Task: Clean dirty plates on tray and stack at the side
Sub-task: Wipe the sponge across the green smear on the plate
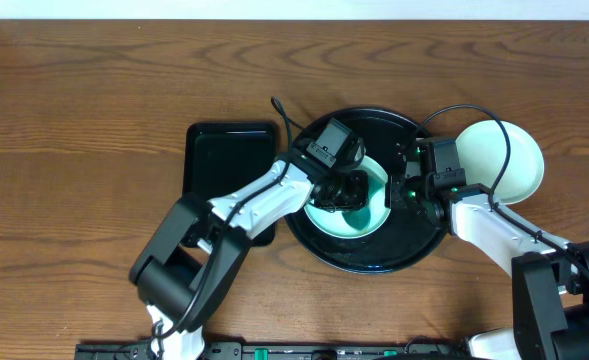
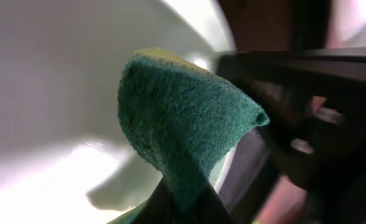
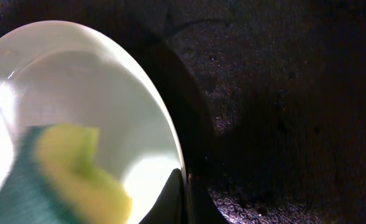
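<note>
On the plate (image 1: 374, 212), a sponge (image 2: 183, 124) is pinched in the left gripper (image 1: 347, 192); at 3 o'clock the right gripper (image 1: 404, 192) is closed.

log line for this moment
left hand: shut on sponge | sponge: on mint plate | right hand: shut on plate rim | plate: in tray

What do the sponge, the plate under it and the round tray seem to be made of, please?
The sponge looks like yellow foam with a coarse green fibrous scouring face. The plate seems glazed ceramic or hard plastic: smooth, pale, with bright reflections. The round tray appears glossy black plastic or lacquer, mirroring light.
</note>
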Robot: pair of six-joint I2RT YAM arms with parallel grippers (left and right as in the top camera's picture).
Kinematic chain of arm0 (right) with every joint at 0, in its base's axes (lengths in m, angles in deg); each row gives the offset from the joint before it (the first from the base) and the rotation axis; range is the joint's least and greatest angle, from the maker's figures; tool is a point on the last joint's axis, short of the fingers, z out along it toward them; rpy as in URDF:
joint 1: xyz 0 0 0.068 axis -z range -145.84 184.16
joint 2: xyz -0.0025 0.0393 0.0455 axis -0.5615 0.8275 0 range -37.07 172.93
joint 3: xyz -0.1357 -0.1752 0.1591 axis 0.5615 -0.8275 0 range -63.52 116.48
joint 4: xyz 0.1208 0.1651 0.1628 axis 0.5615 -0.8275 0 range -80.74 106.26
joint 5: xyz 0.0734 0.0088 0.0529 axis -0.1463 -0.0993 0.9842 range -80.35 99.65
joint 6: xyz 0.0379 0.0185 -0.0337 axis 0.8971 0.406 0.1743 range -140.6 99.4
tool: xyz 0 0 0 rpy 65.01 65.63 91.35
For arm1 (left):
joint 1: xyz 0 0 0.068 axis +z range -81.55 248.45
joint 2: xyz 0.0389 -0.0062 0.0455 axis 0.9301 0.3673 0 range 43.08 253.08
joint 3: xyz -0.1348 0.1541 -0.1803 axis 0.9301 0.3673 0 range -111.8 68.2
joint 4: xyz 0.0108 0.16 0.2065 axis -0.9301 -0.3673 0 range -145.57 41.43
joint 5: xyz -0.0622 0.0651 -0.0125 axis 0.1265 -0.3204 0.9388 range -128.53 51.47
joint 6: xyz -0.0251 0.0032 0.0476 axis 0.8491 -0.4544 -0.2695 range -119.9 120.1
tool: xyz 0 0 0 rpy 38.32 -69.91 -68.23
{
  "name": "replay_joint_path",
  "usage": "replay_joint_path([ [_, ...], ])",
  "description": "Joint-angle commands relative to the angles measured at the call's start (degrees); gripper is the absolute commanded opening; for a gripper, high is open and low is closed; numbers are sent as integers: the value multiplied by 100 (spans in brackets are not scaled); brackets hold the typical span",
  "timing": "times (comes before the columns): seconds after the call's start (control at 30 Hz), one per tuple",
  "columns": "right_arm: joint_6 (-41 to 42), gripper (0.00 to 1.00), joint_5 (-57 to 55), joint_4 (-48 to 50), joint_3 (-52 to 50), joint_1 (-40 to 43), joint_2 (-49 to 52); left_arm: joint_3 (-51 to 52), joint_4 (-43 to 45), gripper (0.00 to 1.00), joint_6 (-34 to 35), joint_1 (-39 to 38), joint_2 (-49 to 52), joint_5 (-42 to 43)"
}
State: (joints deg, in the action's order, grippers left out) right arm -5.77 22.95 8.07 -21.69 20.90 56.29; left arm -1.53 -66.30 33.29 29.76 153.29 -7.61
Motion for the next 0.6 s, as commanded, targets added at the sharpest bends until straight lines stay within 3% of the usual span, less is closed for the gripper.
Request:
replay_joint_path([
  [0.0,-57,1,131,26,-15,-46,52,17,4,8,-15,4,-411,-232],
  [0.57,-55,1,131,26,-15,-46,52,22,-146,8,-577,31,-466,-3032],
])
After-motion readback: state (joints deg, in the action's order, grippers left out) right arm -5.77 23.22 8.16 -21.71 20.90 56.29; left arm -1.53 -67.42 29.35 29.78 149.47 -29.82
